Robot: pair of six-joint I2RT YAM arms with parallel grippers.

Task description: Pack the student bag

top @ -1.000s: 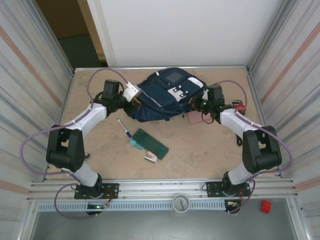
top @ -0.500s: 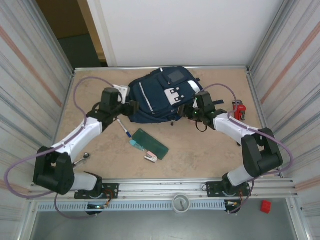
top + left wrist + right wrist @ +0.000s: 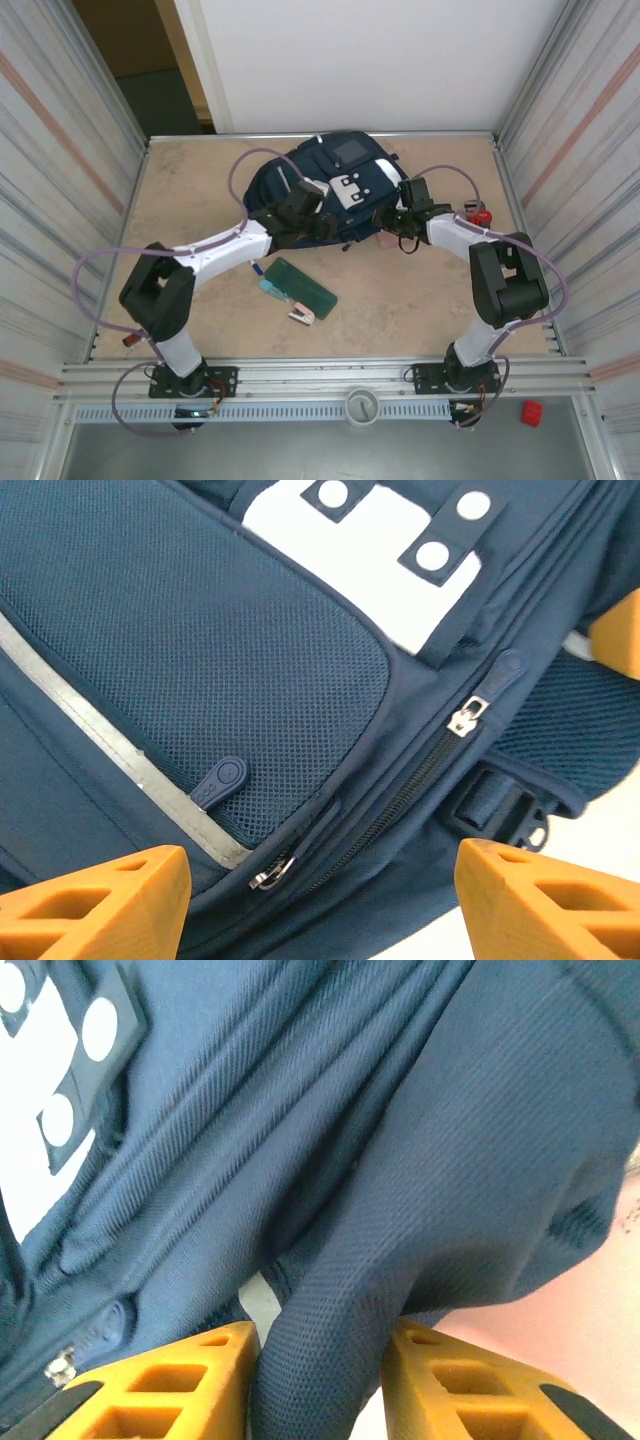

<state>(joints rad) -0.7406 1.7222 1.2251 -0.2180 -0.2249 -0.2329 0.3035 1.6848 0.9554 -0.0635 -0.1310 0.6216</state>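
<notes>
Lying far centre, student bag (image 3: pixel 330 190): a navy backpack with white patches, flat on the tan table (image 3: pixel 200 190), between your two arms.
Bag front (image 3: pixel 250 660): a mesh pocket, a pale stripe and closed zips with pulls, seen close up from your left wrist.
Left gripper (image 3: pixel 320 890): over the bag's front, orange fingers spread wide, holding nothing.
Right gripper (image 3: pixel 320 1360): at the bag's right edge, fingers seemingly pinching a fold of navy fabric.
Green case (image 3: pixel 300 283): on the near side of the bag, apart from it.
Pink item (image 3: pixel 383 242): just beside your right gripper, too small to identify.
</notes>
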